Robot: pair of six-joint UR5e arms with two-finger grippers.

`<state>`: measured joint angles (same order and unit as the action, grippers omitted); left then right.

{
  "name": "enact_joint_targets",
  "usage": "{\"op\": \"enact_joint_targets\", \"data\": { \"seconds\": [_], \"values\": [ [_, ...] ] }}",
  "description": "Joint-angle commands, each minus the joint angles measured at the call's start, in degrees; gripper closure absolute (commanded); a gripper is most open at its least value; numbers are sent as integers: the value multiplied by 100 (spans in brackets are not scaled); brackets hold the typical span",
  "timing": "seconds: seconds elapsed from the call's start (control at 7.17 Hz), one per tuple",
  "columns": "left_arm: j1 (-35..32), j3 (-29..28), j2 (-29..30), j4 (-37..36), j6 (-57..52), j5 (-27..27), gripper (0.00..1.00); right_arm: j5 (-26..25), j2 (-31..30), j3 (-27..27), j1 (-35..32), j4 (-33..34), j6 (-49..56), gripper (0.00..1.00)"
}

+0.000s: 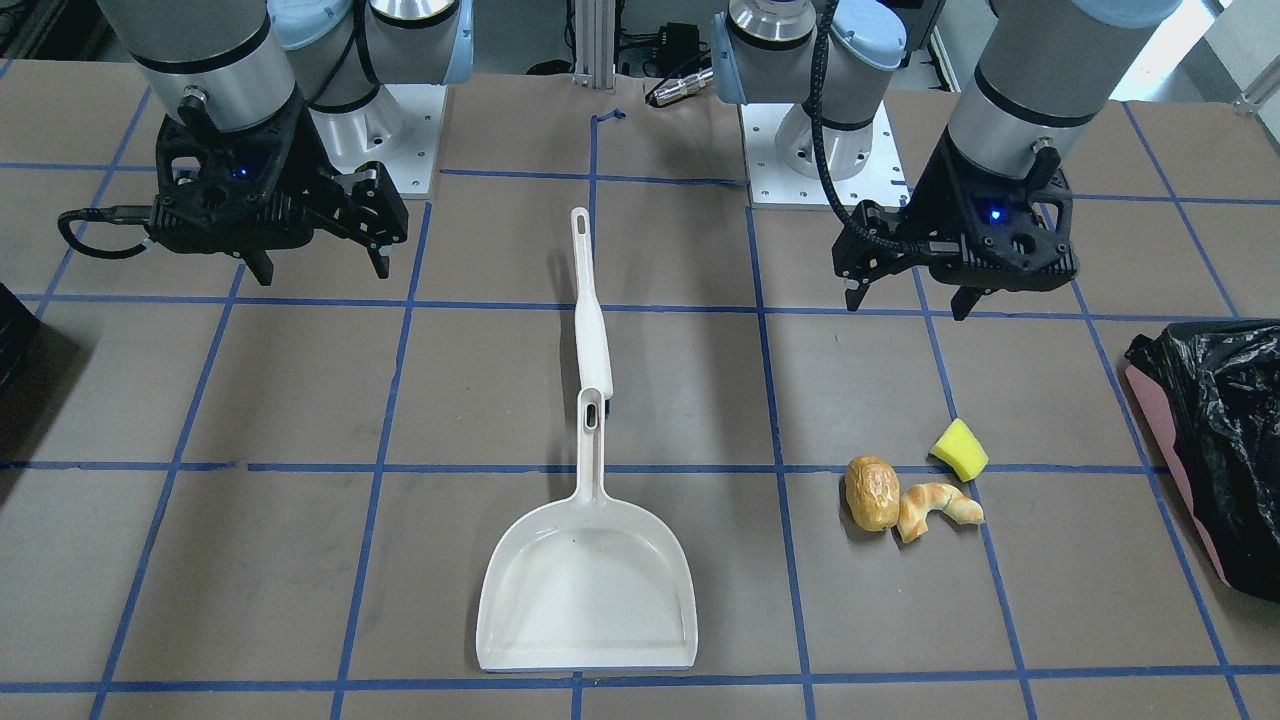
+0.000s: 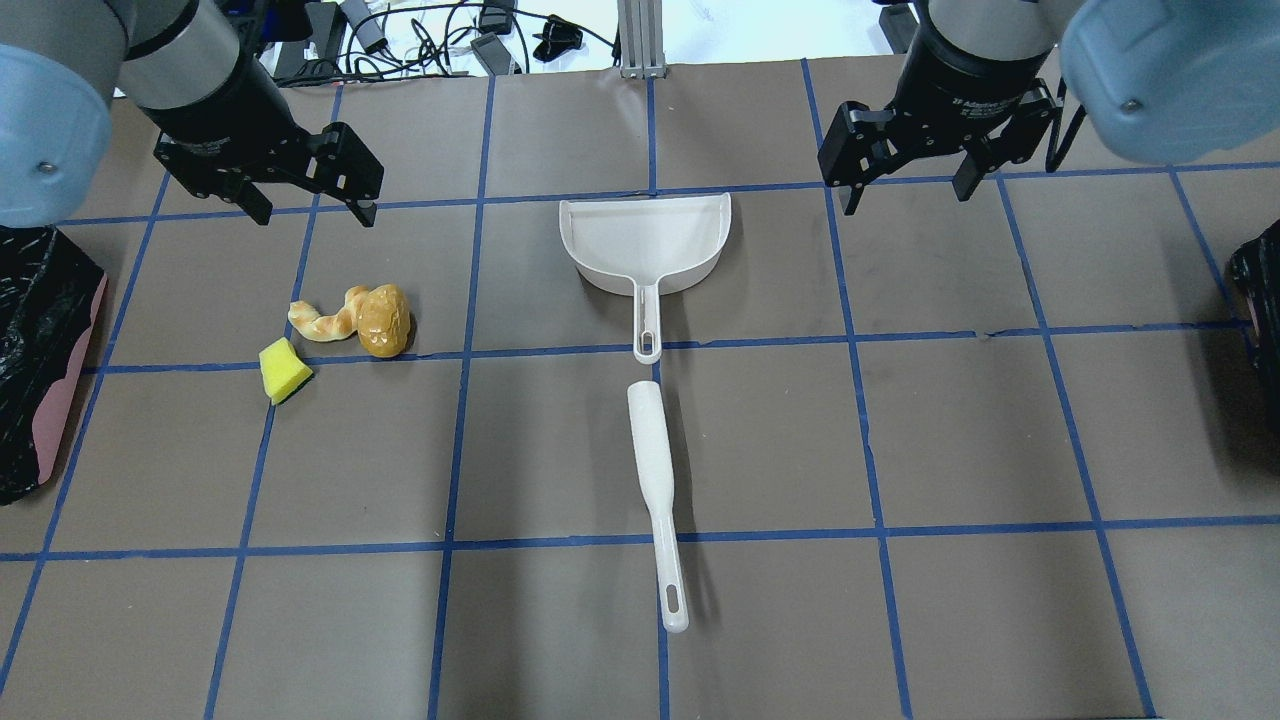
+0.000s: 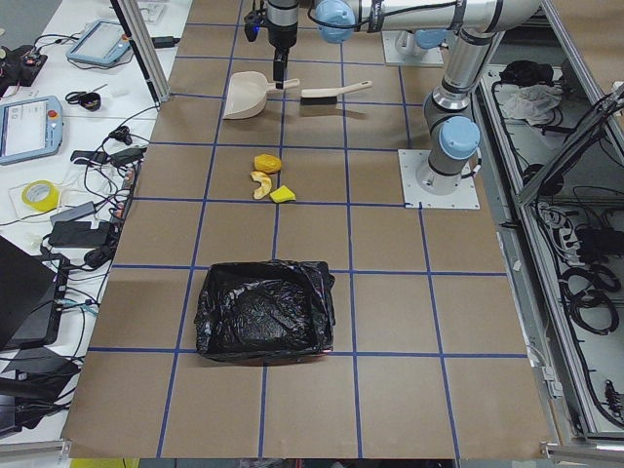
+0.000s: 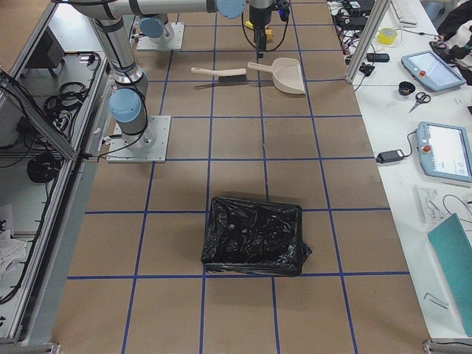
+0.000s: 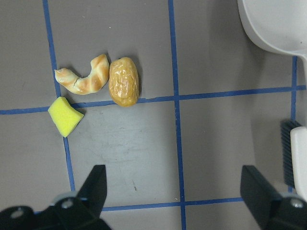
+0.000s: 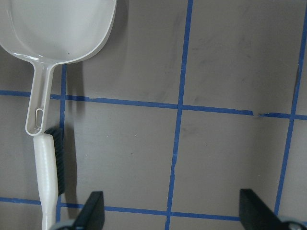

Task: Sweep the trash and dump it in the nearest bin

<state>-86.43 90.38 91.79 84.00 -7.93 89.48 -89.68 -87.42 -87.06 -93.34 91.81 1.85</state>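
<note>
Overhead exterior: trash [image 2: 383,320] near left pincer [image 2: 315,217]

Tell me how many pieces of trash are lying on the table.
3, grouped on the robot's left side: a yellow sponge, a brown bread roll, and a curved pastry beside the roll. The dustpan holds none; nothing seems hidden.

A brown oval bread roll [image 2: 383,320] lies flat with one end of a curved golden pastry [image 2: 328,318] against it. A yellow sponge wedge [image 2: 284,370] sits just beside the pair, touching neither, on the side nearer the bin [image 2: 62,405]. The bin is pink-sided and lined in crinkled, glossy black plastic. It stands upright and open-topped, far to the robot's left of the three pieces.
</note>
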Motion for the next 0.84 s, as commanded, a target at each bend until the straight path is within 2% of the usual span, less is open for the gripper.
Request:
{"op": "enact_joint_targets", "data": {
  "seconds": [0.0, 0.42, 0.7],
  "values": [
    [12, 41, -12, -15, -59, 8, 0, 3, 5, -31, 0, 3, 0, 0],
    [99, 32, -3, 11, -59, 79, 0, 12, 5, -118, 0, 3, 9, 0],
    [143, -203, 249, -85, -121, 140, 0, -41, 40, -145, 17, -32, -96, 0]
  ]
}}
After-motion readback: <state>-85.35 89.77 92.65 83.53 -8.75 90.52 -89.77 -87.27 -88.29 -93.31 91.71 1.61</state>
